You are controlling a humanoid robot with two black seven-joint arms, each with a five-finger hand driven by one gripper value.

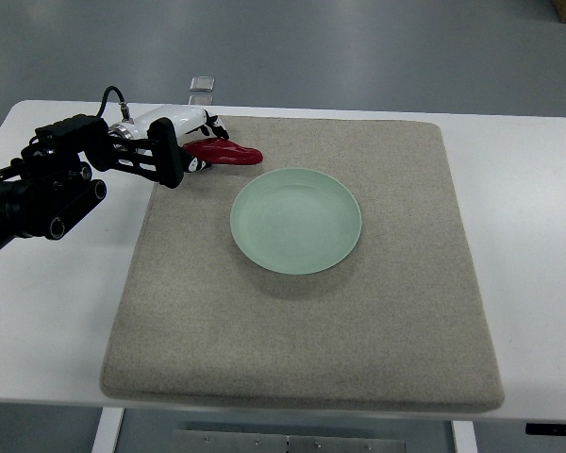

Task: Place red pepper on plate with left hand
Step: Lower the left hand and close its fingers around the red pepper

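At the mat's far left corner, the left hand's [191,134] fingers [208,127] curl over the stem end of the red pepper [224,152], touching it; whether they actually grip it cannot be told from this angle. Pepper lies on the mat [302,330], pointed end toward the right, just beyond the plate's [297,221] far-left rim, not touching the plate. Hand shell white with black joints; behind it a black wrist frame and the black left arm [47,193], coming in from the left edge across the white table [528,245]. Plate pale green, round, near the mat's middle. A small clear object [203,87] sits at the table's far edge.
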